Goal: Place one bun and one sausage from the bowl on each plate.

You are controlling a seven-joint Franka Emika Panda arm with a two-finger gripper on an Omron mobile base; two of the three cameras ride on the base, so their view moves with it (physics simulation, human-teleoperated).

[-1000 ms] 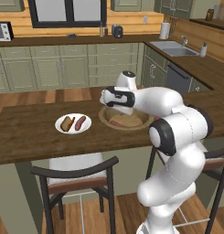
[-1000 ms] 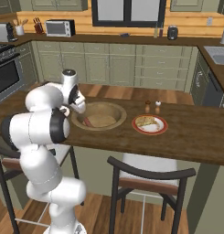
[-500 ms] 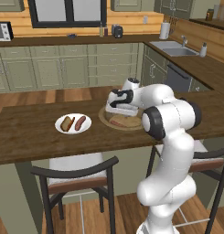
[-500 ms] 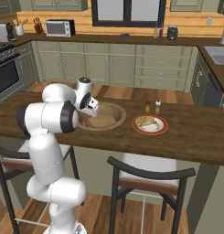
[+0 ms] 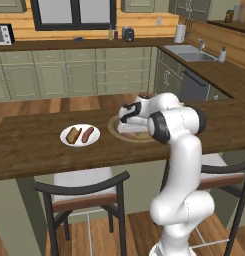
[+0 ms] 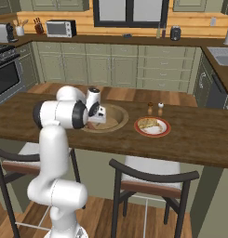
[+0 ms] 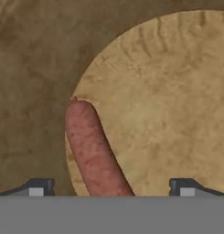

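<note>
We have the gripper (image 7: pixel 111 187) hanging low over the bowl (image 7: pixel 177 91), jaws spread as wide as they go and closed on nothing. In the hand view the two dark fingertips (image 7: pixel 38 186) stand far apart, and the sausage (image 7: pixel 93 151) lies between them, nearer one tip than the other and not touching either as far as we can see. It rests on the bowl's pale floor close to the darker inner wall, one rounded end pointing away from us. We judge that we are placed this way to drop onto the sausage and close across its width; the wide stance leaves room on both sides.

Out from the bowl (image 5: pixel 115 131), to its left in the left base view, the white plate (image 5: pixel 80 135) already carries a bun and a sausage side by side. On the bowl's other side, in the right base view, the red-rimmed plate (image 6: pixel 152 126) holds what looks like a bun only, with two small shakers (image 6: pixel 155 109) just behind it. So we take this sausage to be meant for that plate.
</note>
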